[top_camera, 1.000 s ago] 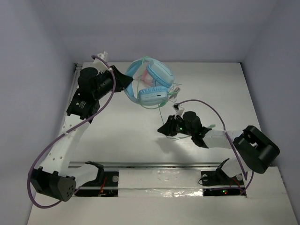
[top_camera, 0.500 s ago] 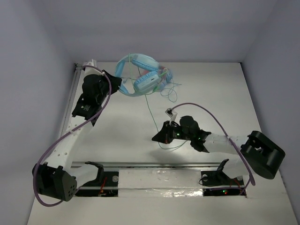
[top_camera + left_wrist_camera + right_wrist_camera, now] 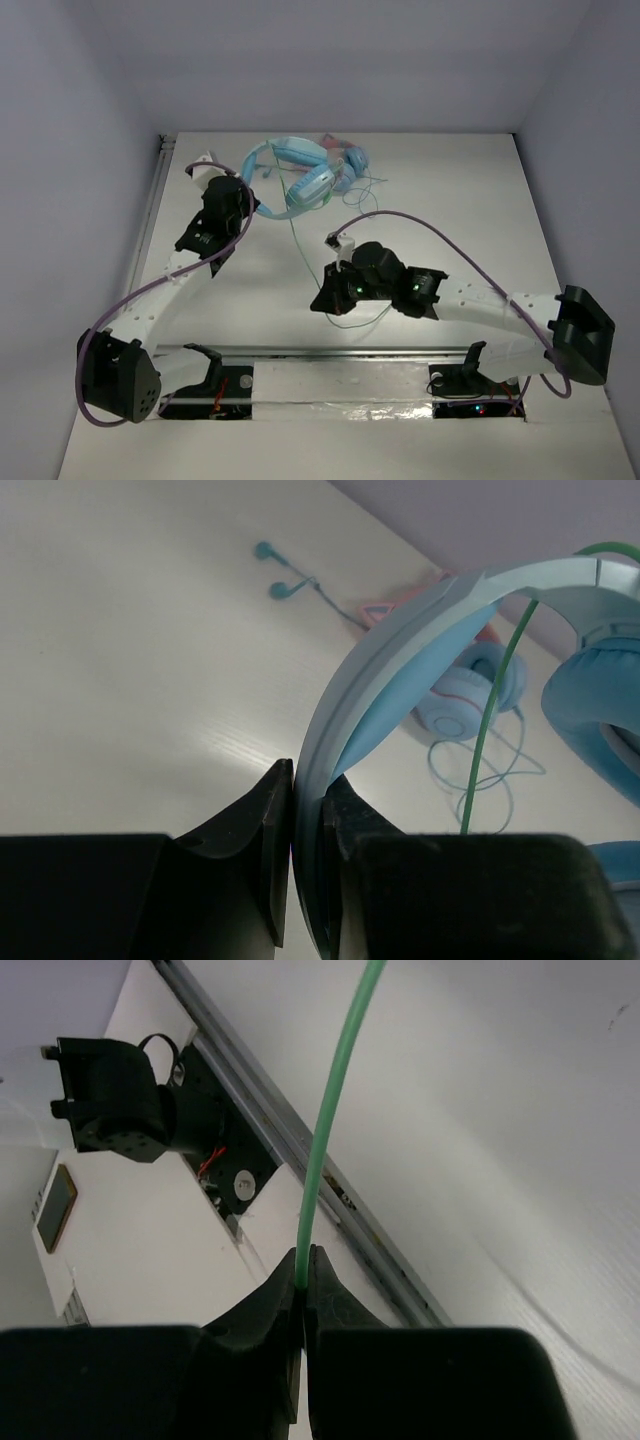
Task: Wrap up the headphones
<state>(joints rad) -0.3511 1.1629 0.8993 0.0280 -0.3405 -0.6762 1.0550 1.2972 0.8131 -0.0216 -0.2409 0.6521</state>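
The light-blue over-ear headphones with a wide headband and padded oval cups point(image 3: 295, 175) are located at the 12 o'clock side of the white table point(image 3: 470, 200) in the top external view, near the back wall. The left gripper point(image 3: 252, 205) is positioned at roughly 10 o'clock from the table centre, and its jaws are closed on the wide blue headband point(image 3: 400, 650); in the left wrist view the band is seen pinched edge-on between the two black fingers point(image 3: 255, 830). One padded cup point(image 3: 600, 710) is visible at the 3 o'clock edge of that view. The thin green cable point(image 3: 297, 235) is seen running from the headphones toward 6 o'clock down to the right gripper point(image 3: 322, 300), which sits near the table centre. In the right wrist view the jaws of the right gripper are pressed together on the green cable point(image 3: 335, 1110), which rises straight from the fingertips toward 12 o'clock. A smaller pair of headphones with a pink headband and blue ear cups point(image 3: 465, 685) lies on the table just behind the light-blue pair, toward 1 o'clock from it in the top external view. A pair of small teal earbuds on a thin cord point(image 3: 280, 575) is seen on the table at 11 o'clock in the left wrist view.
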